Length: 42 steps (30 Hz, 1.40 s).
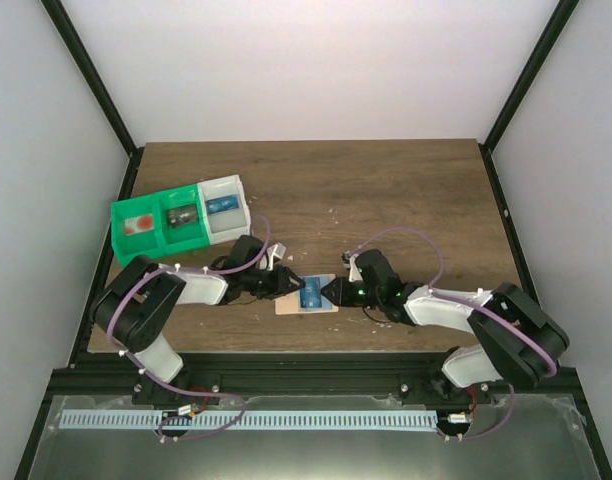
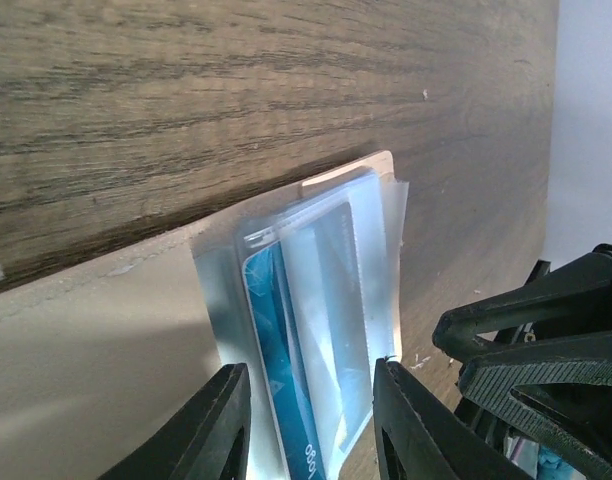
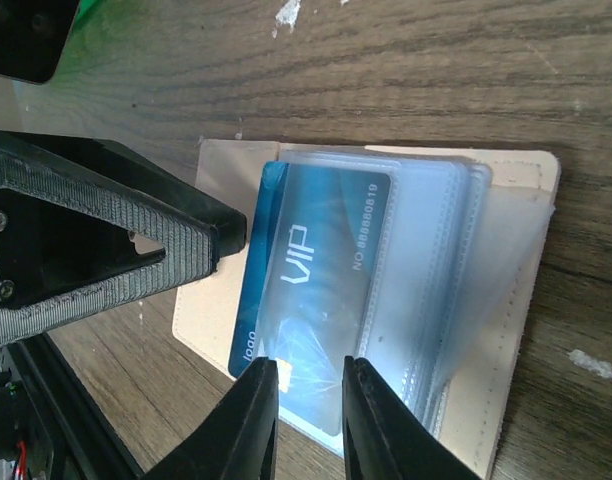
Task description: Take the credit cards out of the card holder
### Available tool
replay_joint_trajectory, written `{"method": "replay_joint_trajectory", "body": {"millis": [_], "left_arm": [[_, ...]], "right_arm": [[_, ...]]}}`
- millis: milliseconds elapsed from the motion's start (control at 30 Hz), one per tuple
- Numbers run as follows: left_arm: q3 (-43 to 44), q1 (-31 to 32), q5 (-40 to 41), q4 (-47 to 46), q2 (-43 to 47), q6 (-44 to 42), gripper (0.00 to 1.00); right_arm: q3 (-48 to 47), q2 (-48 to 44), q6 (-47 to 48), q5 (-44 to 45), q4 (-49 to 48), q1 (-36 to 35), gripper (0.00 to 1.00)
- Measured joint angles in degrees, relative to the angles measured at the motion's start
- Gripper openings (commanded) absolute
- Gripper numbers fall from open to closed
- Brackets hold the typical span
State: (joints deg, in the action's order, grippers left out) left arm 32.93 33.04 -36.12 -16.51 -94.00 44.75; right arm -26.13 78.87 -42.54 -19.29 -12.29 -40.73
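Two sets of fingers meet over the open card holder [image 1: 306, 311], which lies on the surface [image 1: 406, 200] near the arms. The left fingers [image 2: 221, 425] stand apart, straddling its clear sleeves [image 2: 366, 260]. The blue card [image 3: 316, 250] sits in a floppy, slick pocket. Stiff and thin, it looks best pinched by its exposed edge. The right fingers [image 3: 261, 410] sit nearly together over it; grip unclear.

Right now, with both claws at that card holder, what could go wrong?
The blue card sits partly inside clear sleeves, so the left claw might grab sleeve and card together and drag the whole card holder. The right claw sits at just one edge, so the holder could slip or lift off the table.
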Motion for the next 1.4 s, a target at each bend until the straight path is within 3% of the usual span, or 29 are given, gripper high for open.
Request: {"method": "replay_joint_trajectory", "body": {"millis": [267,467,667,900,1400], "left_arm": [[0.63,0.0,0.07,0.22,-2.23,-1.14,0.37],[0.61,0.07,-0.44,-1.25,-3.3,-1.11,0.21],[0.09,0.39,-2.49,-4.46,-5.18,0.28,0.16],[-0.57,0.39,-4.68,-7.89,-5.27,2.1,0.0],[-0.81,0.37,-6.82,-9.92,-5.29,3.04,0.0]], "right_arm": [[0.02,2.95,0.02,-0.07,-0.68,-0.02,0.2],[0.87,3.04,0.0,0.0,-1.84,-0.11,0.19],[3.5,3.02,-0.24,0.15,-2.54,-0.28,0.19],[5.07,1.84,-1.05,0.48,-3.43,-0.31,0.19],[5.55,1.57,-1.07,1.86,-3.72,-0.42,0.19]]}}
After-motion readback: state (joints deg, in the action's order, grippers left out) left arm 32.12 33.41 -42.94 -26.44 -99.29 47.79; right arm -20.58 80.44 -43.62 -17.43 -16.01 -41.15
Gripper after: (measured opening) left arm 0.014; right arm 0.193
